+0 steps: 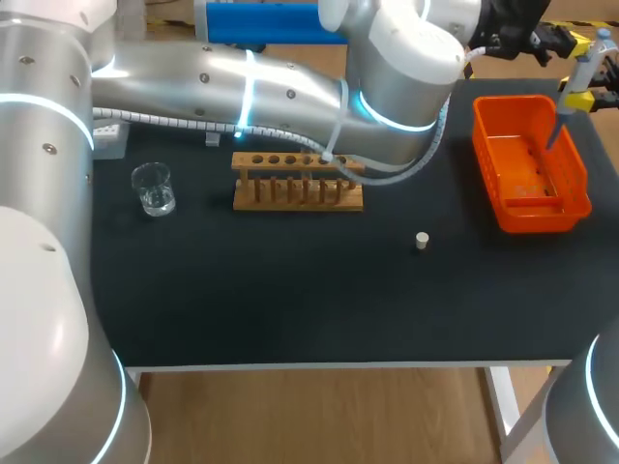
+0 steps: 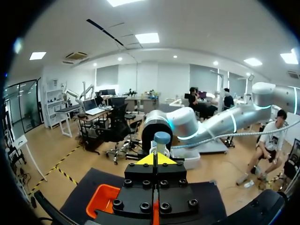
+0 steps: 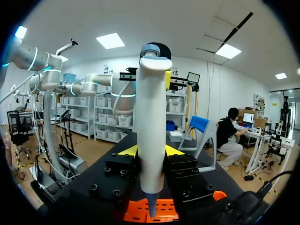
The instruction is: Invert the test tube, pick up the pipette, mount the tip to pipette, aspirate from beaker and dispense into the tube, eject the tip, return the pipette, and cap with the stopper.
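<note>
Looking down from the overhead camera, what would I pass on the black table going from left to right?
glass beaker → wooden test tube rack → small white stopper → orange basket

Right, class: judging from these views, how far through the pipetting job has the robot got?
Done: the white, blue-capped pipette is picked up. In hand: the right gripper holds it upright over the orange plastic basket, which suits the eject step. Left: returning the pipette and capping, since the small white stopper lies loose on the black table. Whether any liquid was dispensed cannot be seen.
</note>
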`<action>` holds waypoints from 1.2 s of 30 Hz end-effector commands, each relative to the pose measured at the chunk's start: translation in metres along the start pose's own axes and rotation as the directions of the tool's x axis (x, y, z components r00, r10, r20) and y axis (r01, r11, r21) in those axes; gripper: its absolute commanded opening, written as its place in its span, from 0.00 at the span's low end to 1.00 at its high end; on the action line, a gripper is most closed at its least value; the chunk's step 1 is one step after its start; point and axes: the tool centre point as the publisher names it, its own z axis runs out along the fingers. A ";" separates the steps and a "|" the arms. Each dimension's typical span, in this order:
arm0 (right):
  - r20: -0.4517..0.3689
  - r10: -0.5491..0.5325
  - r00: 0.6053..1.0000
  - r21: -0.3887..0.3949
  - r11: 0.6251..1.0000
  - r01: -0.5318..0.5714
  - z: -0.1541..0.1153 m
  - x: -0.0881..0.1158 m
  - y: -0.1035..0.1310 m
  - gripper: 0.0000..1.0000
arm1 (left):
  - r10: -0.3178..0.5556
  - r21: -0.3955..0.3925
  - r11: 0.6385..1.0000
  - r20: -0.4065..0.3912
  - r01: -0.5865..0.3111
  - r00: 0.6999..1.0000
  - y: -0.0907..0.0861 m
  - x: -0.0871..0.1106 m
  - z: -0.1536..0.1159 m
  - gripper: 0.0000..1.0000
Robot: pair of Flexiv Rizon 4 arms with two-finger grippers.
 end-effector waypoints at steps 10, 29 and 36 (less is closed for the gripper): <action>-0.008 0.000 1.000 0.001 1.000 0.000 -0.001 -0.003 0.007 0.00 | 0.037 0.202 0.979 0.028 -0.042 0.999 -0.007 -0.002 -0.007 0.00; -0.008 0.000 1.000 0.001 1.000 0.000 -0.001 -0.003 0.007 0.00 | 0.150 0.205 0.969 -0.036 -0.140 0.988 -0.037 0.011 -0.078 1.00; -0.008 0.000 1.000 0.001 1.000 0.000 -0.001 -0.003 0.007 0.00 | 0.153 0.210 0.967 -0.028 -0.144 0.988 -0.027 0.026 -0.102 1.00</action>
